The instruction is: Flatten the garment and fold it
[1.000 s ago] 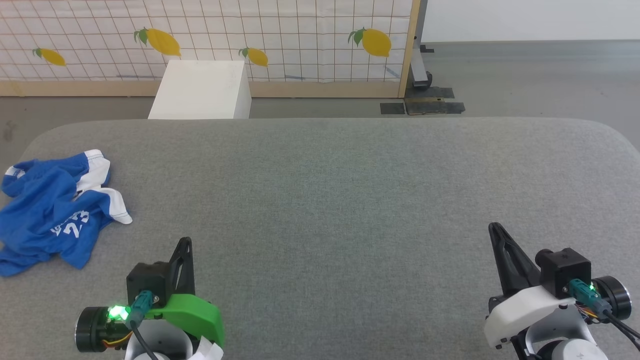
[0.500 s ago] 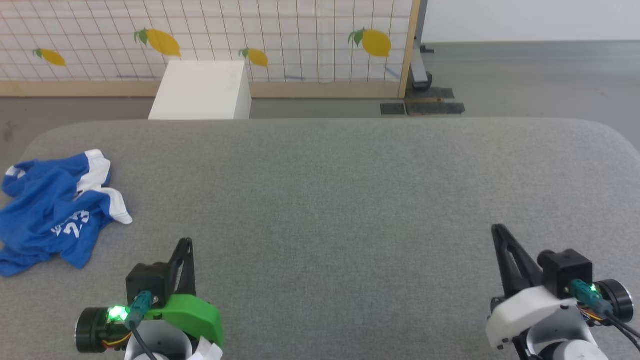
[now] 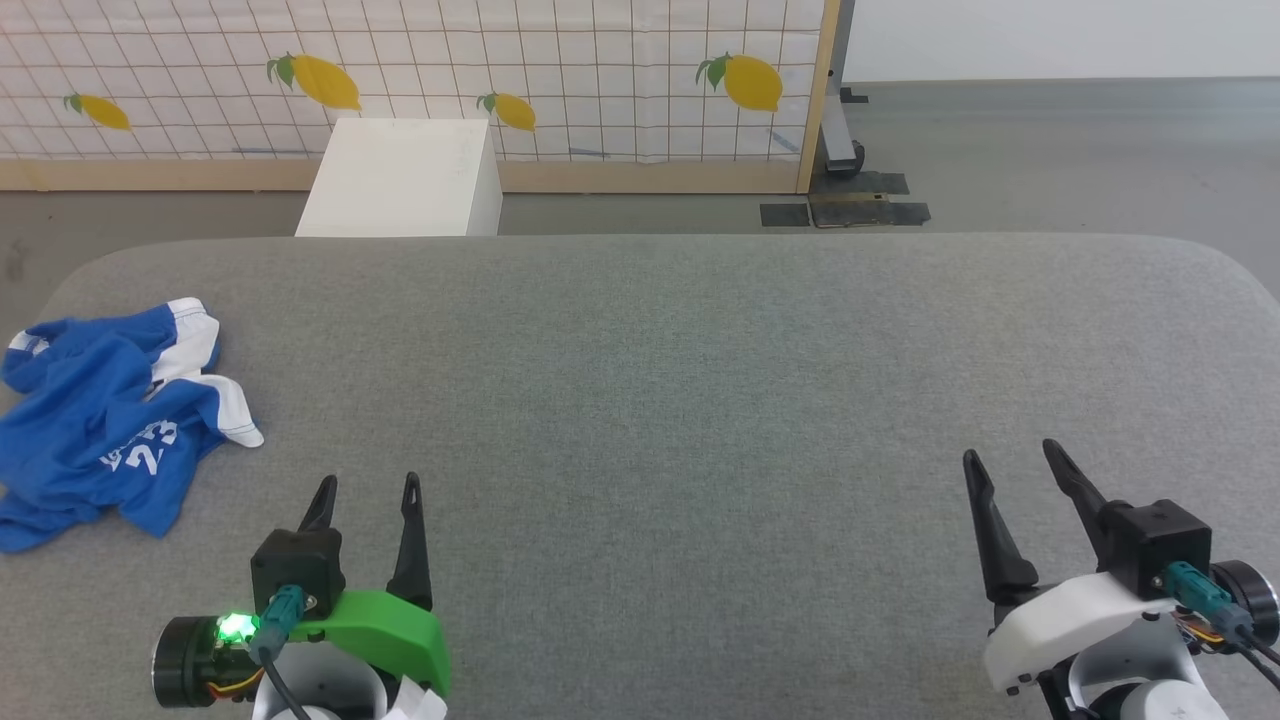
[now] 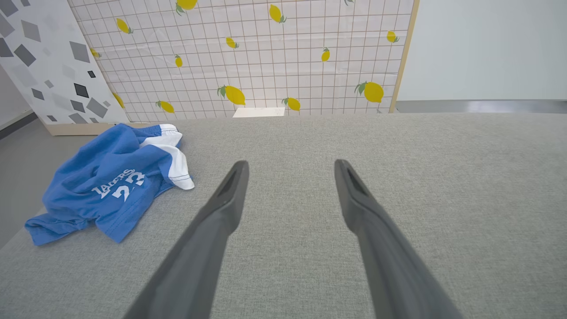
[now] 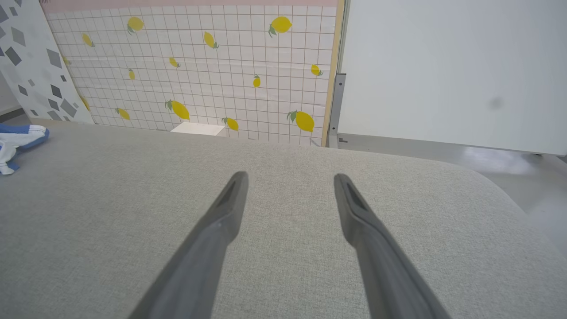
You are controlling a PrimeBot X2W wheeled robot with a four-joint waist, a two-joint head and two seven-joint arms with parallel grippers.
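Garment [image 3: 110,420] crumpled at far left edge of bench [image 3: 700,350], perhaps overhanging; left fingers [image 3: 410,540] and right fingers [image 3: 985,530] spread wide, empty; risk: careless pull near edge, garment dragged off.

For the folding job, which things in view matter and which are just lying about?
Part of the job: blue shorts, crumpled at the left end of the grey table; left hand, open; right hand, open.
Just lying about: white box behind the table; lemon-print screen; dark plates on the floor.
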